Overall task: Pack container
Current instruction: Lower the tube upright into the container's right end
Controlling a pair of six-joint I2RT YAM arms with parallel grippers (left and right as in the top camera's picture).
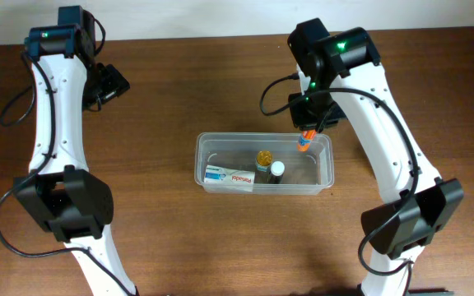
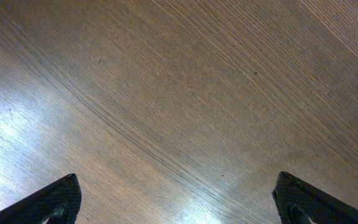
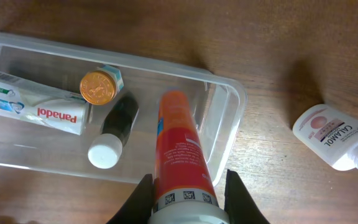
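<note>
The clear plastic container [image 1: 326,168] sits mid-table, also in the right wrist view [image 3: 232,102]. Inside lie a white Panadol box [image 1: 229,176], a gold-capped bottle [image 1: 263,158] and a dark bottle with a white cap [image 1: 276,171]. My right gripper [image 3: 188,186] is shut on an orange tube [image 3: 179,146] and holds it over the container's right end, tip pointing into it; in the overhead view the tube [image 1: 304,141] hangs at the far rim. My left gripper [image 2: 176,199] is open and empty over bare wood at the far left [image 1: 109,82].
A white and pink Calamol bottle [image 3: 331,134] lies on the wood to the right of the container in the right wrist view; the overhead view hides it under the right arm. The table is brown wood.
</note>
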